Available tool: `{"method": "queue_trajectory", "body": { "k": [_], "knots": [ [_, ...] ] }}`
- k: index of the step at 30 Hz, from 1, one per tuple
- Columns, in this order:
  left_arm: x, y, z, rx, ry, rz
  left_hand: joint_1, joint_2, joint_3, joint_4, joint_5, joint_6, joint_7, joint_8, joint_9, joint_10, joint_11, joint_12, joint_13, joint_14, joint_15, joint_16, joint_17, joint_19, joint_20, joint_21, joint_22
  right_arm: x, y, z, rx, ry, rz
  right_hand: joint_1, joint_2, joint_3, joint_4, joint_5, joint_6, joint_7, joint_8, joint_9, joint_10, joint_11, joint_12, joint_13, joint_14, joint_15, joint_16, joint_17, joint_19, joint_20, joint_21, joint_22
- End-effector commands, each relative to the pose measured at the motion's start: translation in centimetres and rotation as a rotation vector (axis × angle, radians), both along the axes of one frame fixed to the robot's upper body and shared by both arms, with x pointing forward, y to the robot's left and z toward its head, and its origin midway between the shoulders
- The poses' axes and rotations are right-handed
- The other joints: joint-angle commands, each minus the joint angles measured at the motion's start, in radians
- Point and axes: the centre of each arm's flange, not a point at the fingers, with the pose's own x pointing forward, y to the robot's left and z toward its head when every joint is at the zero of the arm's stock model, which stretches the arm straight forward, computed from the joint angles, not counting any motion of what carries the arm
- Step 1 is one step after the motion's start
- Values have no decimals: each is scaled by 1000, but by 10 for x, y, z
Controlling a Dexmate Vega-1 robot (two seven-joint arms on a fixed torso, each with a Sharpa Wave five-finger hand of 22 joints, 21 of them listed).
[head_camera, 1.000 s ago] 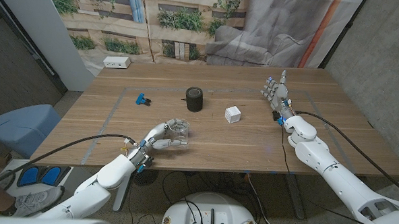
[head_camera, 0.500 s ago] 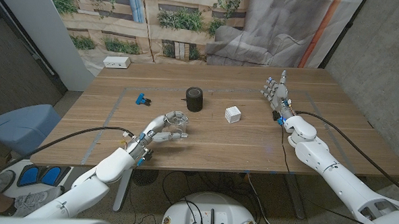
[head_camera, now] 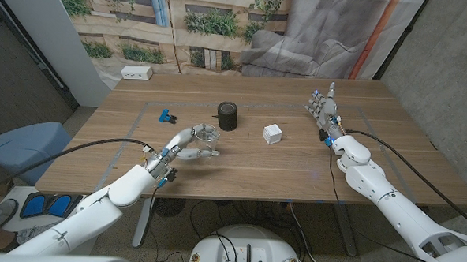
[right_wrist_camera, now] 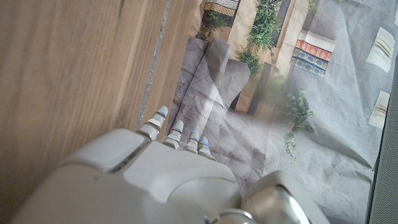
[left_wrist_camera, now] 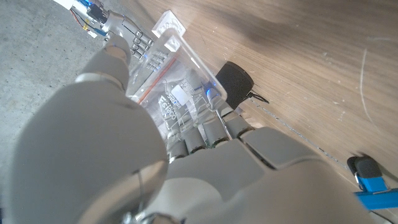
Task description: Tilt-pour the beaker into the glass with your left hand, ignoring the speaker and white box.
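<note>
Here, at the far left of the table [head_camera: 122,154], a white socket block [head_camera: 136,73] sits near the back edge at about ten o'clock from the table's middle, and a small blue clamp-like object [head_camera: 166,115] lies nearer in, at about nine o'clock. Next comes the left hand [head_camera: 179,150], reaching in from seven o'clock with its forearm raised off the wood; its fingers are wrapped around the clear beaker [head_camera: 205,140], which it grips above the table at about half past seven from the black speaker [head_camera: 227,116]. The head view shows the beaker's open mouth turned largely upward toward the camera. The left wrist view adds what the head view hides: the beaker [left_wrist_camera: 173,93] shows printed scale marks and a red line, its long axis runs slantwise away from the palm, and the fingers [left_wrist_camera: 205,127] press along its wall, with the speaker [left_wrist_camera: 235,83] just beyond. Further right, the white box [head_camera: 273,133] stands at three o'clock from the speaker. At the far right, the right hand [head_camera: 324,107] stands upright with fingers apart, holding nothing.
</note>
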Motion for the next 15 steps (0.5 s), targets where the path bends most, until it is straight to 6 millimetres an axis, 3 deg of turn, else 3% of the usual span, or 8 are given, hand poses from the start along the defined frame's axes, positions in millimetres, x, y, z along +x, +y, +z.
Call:
{"method": "queue_trajectory", "body": {
  "k": [1,15],
  "knots": [
    [-7,-4,15,46,-28,48,62,100,4,6,7,30,2,16,-2,56,-54,5,6,5,-161,-7,1,10,-38,-1,3,0,0,0,0,0,0,3,87,-7,0,6,-5,-1,5,2,-9,3,6,5,-5,-20,3,6,1,6,7,5],
    [-11,-8,31,103,-61,112,48,103,5,8,14,57,0,29,-19,52,-56,-6,1,14,-161,-21,-1,22,-40,-1,3,0,0,0,0,0,0,3,87,-7,0,6,-5,-1,5,2,-9,3,6,5,-5,-20,3,6,1,6,7,5]
  ]
}}
